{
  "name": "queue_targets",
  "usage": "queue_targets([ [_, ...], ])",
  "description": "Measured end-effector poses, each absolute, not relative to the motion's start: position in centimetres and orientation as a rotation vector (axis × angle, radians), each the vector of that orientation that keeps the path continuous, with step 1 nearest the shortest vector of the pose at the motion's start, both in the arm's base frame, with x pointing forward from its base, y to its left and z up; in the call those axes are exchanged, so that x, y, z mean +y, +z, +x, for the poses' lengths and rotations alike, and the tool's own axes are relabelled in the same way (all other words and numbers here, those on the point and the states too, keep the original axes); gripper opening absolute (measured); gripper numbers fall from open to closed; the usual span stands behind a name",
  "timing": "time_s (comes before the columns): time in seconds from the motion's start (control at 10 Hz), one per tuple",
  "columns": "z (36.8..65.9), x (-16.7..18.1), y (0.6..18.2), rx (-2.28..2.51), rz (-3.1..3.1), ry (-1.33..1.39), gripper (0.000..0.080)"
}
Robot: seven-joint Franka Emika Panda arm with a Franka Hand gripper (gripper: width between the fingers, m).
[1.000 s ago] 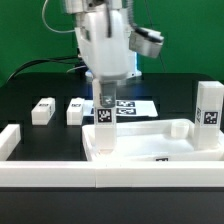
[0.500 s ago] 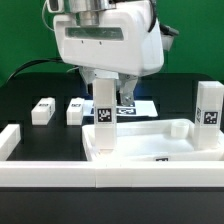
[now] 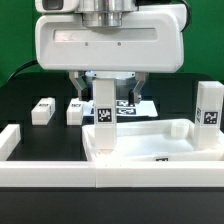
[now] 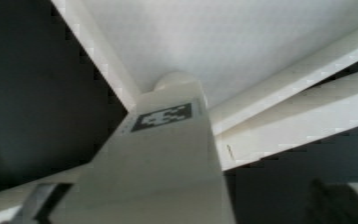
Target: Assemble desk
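Where the exterior view looks across the black table [image 3: 25, 95], the gripper [image 3: 106, 90] hangs low over the desk panel [image 3: 165, 140], its white housing filling the top of the frame. Jaws stand wide, one dark finger [image 3: 80, 85] on each side of an upright leg post [image 3: 105, 122], neither seen touching it. That post stands tag-forward on the panel's corner toward the exterior view's left. Panel lies flat, rim up, just behind the long low rail [image 3: 110, 178] crossing the foreground. At the exterior view's right a second post [image 3: 208, 112] stands upright near the panel's far end. Toward the exterior view's left two more posts lie on the table, one [image 3: 42, 110] farther out, one [image 3: 74, 110] nearer the gripper, slightly apart. Marker board [image 3: 140, 104] shows partly, flat behind the standing post. Wrist view: sighting down the same post, tag on its face, base meeting the panel's inside corner, raised rim running off two ways. Fingertips [image 4: 43, 203] blurred at either side of the post, dark gaps between them and its faces; claw open, apart from the post.
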State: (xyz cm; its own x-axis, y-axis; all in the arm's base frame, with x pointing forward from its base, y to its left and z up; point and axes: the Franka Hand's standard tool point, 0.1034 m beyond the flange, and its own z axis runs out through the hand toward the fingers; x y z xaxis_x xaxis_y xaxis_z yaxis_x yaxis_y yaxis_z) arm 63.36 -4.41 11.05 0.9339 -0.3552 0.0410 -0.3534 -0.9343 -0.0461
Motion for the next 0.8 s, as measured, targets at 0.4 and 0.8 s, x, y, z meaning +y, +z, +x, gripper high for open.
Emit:
queue_targets([
  [0.4,63.33,-4.65,11.0,0.725,-3.013,-0.072,0.0291],
  [0.8,63.32,-4.7,10.97,1.097,-2.89,-0.062,0.0291],
])
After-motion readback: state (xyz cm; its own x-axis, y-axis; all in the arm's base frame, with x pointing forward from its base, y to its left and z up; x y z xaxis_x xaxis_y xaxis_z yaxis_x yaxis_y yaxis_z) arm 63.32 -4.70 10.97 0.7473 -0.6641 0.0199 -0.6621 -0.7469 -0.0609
